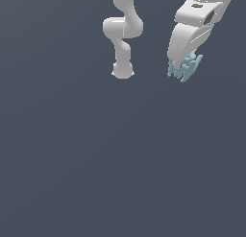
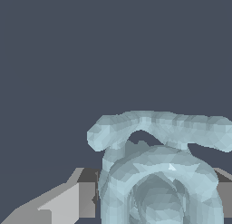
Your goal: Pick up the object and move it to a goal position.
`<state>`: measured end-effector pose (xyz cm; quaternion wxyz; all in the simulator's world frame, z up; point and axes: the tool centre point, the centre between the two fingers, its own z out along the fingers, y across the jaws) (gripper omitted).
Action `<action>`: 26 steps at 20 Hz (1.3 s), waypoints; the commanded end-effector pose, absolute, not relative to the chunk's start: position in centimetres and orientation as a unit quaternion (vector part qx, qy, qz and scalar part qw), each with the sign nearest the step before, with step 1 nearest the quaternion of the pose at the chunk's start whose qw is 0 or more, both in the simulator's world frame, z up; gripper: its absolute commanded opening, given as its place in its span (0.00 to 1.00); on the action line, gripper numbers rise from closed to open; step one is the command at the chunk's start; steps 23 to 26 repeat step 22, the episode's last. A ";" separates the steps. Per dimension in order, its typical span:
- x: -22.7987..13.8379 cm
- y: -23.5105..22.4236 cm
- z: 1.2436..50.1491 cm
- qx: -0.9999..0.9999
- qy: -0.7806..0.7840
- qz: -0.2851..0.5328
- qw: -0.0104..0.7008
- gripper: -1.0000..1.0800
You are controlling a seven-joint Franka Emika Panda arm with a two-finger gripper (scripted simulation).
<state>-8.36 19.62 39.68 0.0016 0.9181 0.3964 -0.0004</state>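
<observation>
The white two-fingered tool [image 1: 182, 68] is closed on the tiny pale light-blue knobby piece with a ringed round centre [image 1: 185, 69], held just under the arm's wrist and clear of the grey floor [image 1: 120, 173], presumably for carrying to the goal.

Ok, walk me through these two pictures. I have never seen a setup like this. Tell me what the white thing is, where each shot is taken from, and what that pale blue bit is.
Both are simulator renders of one white robot arm over a plain dark grey surface. The exterior view comes from a camera off the arm: it shows the arm's jointed body and, toward the exterior view's right, its gripper. The wrist view comes from a camera on the arm's wrist, so everything looms large. The pale light-blue knobby piece sits at the gripper's tip, between its fingers. It has a ringed round centre and small lobes. It appears held.
</observation>
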 end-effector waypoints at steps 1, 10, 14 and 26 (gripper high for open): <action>-9.6 20.9 42.1 0.918 0.396 -0.001 0.001 0.00; -12.2 24.0 47.9 0.918 0.396 0.000 0.000 0.00; -12.6 24.7 49.0 0.919 0.395 0.000 0.000 0.00; -12.6 24.9 49.2 0.919 0.395 0.000 0.000 0.00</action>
